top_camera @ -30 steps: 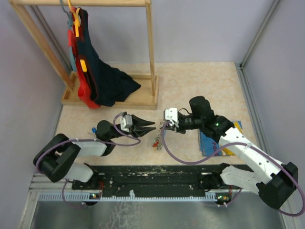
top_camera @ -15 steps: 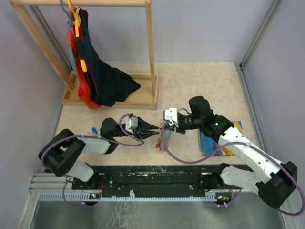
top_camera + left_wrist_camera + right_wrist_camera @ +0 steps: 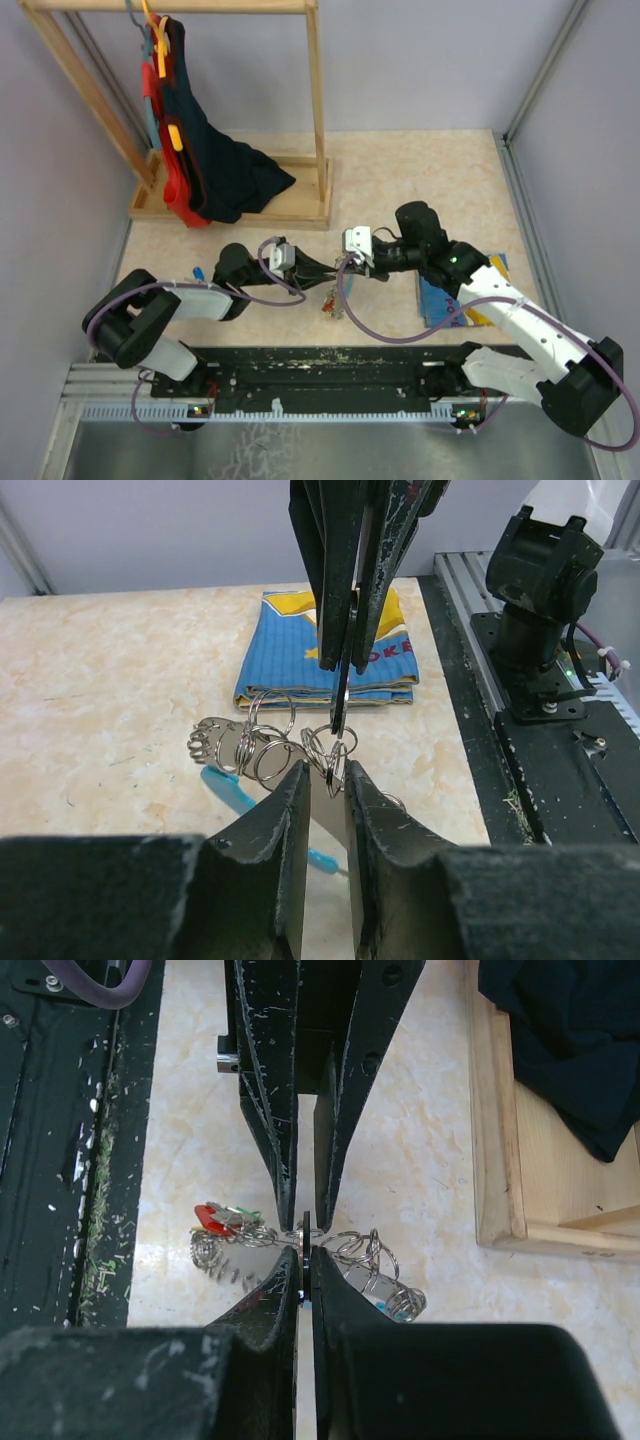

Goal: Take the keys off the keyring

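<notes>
The keyring (image 3: 268,742) is a bunch of silvery rings held well above the table between my two grippers. Red and green keys (image 3: 215,1218) hang on its one side, and a blue key (image 3: 228,788) lies below it. In the top view the keys (image 3: 328,298) show below the two fingertips. My right gripper (image 3: 305,1252) is shut on a thin flat key seen edge-on, and its fingers (image 3: 345,580) reach in at a slant. My left gripper (image 3: 327,770) is nearly shut, closing on a ring of the keyring. The two grippers (image 3: 325,270) (image 3: 342,264) meet tip to tip.
A folded blue cloth lies on the table under the right arm (image 3: 497,265). A wooden clothes rack (image 3: 310,205) with dark and red garments (image 3: 215,165) stands at the back left, and its base (image 3: 510,1140) is close to the grippers. The black rail (image 3: 330,365) runs along the near edge.
My left gripper has moved a little and gone from partly open to nearly closed around the rings. The right arm has stayed still.
</notes>
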`<state>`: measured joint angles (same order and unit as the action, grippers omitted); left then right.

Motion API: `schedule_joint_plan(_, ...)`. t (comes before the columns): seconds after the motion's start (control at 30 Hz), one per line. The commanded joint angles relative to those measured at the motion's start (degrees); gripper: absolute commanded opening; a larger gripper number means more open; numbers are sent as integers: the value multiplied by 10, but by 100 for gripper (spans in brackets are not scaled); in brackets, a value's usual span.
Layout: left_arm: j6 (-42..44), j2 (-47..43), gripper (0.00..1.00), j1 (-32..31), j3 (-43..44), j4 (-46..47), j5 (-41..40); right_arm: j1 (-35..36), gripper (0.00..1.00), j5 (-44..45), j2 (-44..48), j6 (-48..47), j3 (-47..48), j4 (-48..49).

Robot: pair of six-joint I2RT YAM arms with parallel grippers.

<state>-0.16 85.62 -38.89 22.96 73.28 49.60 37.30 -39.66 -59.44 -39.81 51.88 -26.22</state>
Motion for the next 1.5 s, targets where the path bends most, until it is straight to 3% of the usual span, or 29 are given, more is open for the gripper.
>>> schedule_joint_plan(0.0,10,5,25,-3,13,-8,5,-6,0,-28,2,5,36,39)
schedule_joint_plan(0.43,9,10,21,-4,22,-20,18,-6,0,-27,3,5,35,41)
schedule_joint_plan(0.67,28,4,0,-4,25,-48,15,-6,0,-24,4,3,35,39)
schedule_joint_plan(0.87,21,-25,0,-3,4,-33,-24,-19,0,-4,12,-16,31,29)
schedule_joint_plan(1.47,-140,-73,0,-5,-53,136,-170,-21,0,-21,-5,-53,-5,31)
